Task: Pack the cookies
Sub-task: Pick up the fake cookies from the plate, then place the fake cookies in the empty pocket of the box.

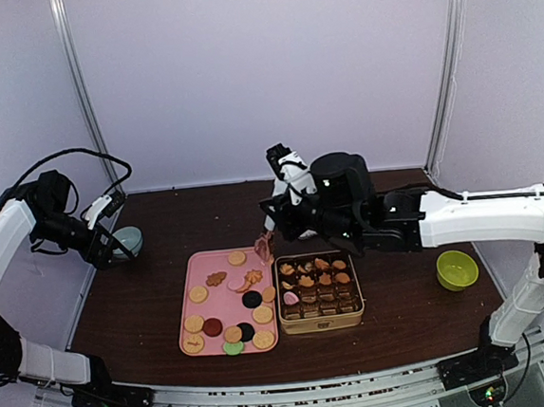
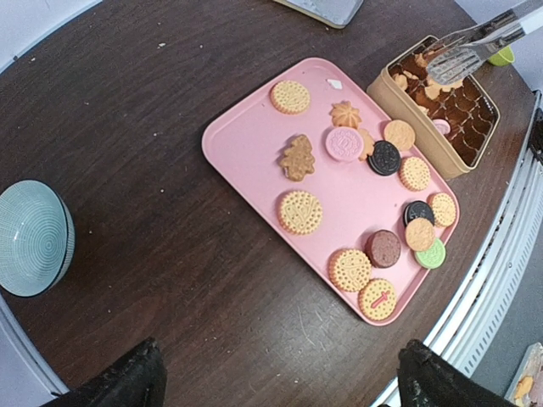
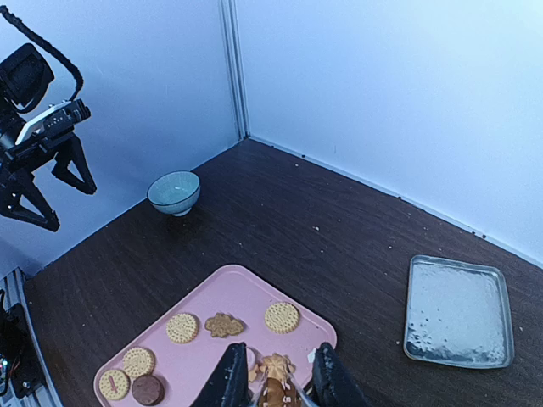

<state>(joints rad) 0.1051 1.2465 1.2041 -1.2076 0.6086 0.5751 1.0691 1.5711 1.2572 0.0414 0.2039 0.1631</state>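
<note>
Several cookies (image 1: 226,307) lie on a pink tray (image 1: 206,266): round tan ones, two black, one dark red, one green, one pink (image 2: 344,143), plus a flower (image 2: 345,113) and a tree shape. A gold tin (image 1: 322,321) with brown paper cups stands right of the tray; a few cups hold cookies. My right gripper (image 1: 280,222) is shut on metal tongs (image 2: 462,52), whose tips hang over the tray's far right corner by the tin. In the right wrist view (image 3: 280,381) I cannot tell if the tongs hold a cookie. My left gripper (image 1: 113,241) is open and empty at the far left.
A teal bowl (image 1: 128,240) sits by the left gripper, also in the left wrist view (image 2: 32,237). A green bowl (image 1: 456,269) stands right of the tin. A flat metal lid (image 3: 458,309) lies behind the tin. The table's near edge (image 2: 501,254) runs just past the tray.
</note>
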